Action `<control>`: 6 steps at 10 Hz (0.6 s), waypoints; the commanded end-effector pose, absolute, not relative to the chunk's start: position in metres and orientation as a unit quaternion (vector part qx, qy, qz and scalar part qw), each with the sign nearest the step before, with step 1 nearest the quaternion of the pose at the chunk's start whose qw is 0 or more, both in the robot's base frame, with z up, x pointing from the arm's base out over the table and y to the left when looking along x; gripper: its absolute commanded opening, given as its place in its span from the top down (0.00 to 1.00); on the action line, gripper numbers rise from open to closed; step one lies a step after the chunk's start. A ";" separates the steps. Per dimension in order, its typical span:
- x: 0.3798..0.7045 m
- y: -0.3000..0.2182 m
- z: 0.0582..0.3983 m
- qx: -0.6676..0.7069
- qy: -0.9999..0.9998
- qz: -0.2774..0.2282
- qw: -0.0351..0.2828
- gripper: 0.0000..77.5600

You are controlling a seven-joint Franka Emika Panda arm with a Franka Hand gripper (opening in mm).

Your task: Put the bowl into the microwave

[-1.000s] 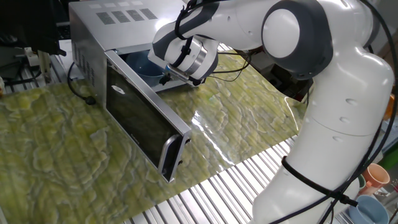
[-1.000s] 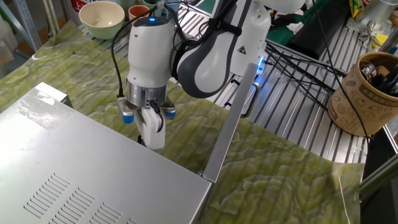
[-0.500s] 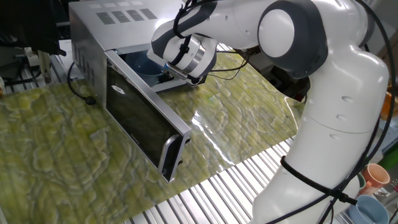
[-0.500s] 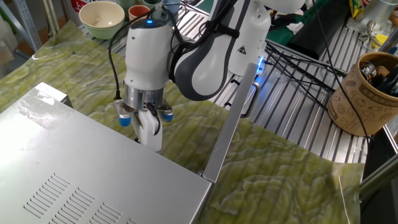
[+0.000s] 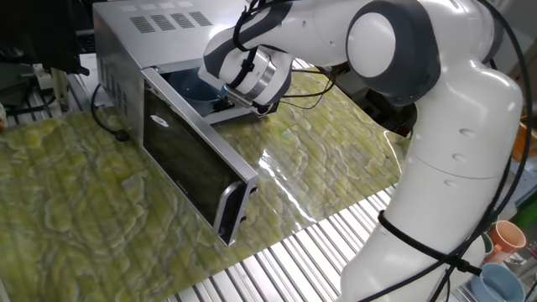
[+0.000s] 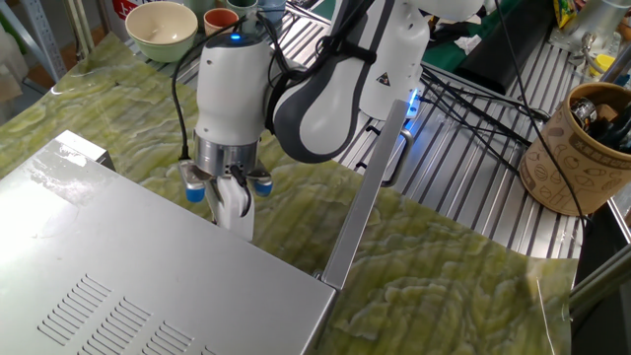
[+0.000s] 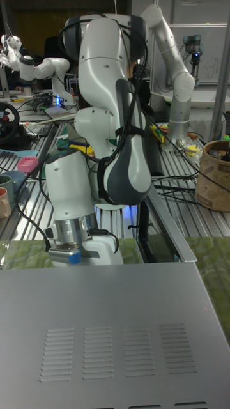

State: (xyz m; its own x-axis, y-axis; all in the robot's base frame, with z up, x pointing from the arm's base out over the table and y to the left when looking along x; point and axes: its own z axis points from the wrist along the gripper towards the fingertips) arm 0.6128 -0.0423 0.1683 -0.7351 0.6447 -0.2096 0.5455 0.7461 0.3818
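The silver microwave [image 5: 159, 33] stands at the back left with its dark glass door [image 5: 189, 164] swung wide open. The light-blue bowl [image 5: 195, 87] is inside the cavity, low over its floor. My gripper [image 5: 223, 102] reaches in through the opening from the right, and its dark fingers are shut on the bowl's near rim. In the other fixed view the microwave's top [image 6: 128, 276] hides the bowl and the fingertips, so only the gripper's body [image 6: 225, 182] shows. The tall fixed view likewise shows only the gripper's body [image 7: 73, 246] behind the microwave [image 7: 115, 319].
The open door sticks out over the green mat [image 5: 75, 201] toward the front. A cream bowl [image 6: 163, 30] sits at the table's far corner. Cups [image 5: 508, 239] stand by the arm's base. A brown container [image 6: 582, 148] and cables lie on the slatted surface.
The gripper has shifted slightly left, deeper into the microwave opening, taking the bowl with it. The door has not moved.
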 end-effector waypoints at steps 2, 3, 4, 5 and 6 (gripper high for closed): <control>0.617 -0.043 0.168 0.327 0.917 0.153 0.172 0.99; 0.617 -0.043 0.169 0.327 0.917 0.153 0.172 0.99; 0.615 -0.042 0.169 0.324 0.918 0.152 0.169 0.99; 0.606 -0.039 0.168 0.323 0.921 0.151 0.159 0.99; 0.596 -0.037 0.169 0.322 0.923 0.148 0.150 0.99</control>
State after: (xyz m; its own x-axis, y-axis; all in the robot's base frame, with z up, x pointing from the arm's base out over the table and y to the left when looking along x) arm 0.6092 -0.0400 0.1672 -0.7362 0.6463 -0.2007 0.5481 0.7434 0.3834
